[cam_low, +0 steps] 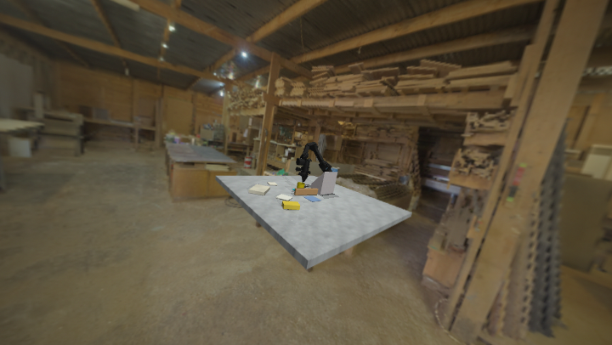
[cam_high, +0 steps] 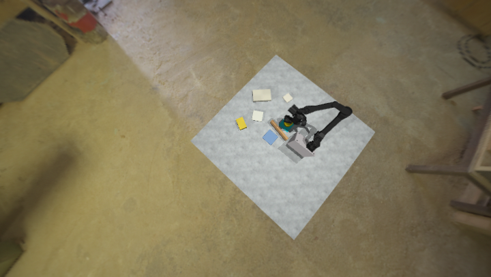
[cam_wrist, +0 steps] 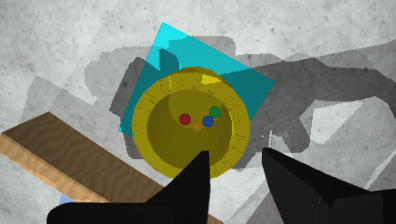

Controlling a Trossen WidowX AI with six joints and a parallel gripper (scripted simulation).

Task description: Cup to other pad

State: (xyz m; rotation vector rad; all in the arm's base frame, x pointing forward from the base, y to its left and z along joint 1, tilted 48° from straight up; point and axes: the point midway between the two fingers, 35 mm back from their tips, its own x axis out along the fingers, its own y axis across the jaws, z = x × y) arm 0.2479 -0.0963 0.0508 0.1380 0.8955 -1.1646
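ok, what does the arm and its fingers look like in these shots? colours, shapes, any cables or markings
The arm is all matte black, slim jointed links with rounded joints, rising from a black base beside a pale grey box. The gripper matches: two black wedge-shaped fingers tapering to blunt tips. No cables, labels or markings are visible in any view.

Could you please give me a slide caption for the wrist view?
Open pincer above yellow cup of marbles on cyan pad.

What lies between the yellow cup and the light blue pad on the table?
The wooden bar lies between them. In the top view it runs diagonally, with the yellow cup on its teal pad on one side and the light blue pad on the other.
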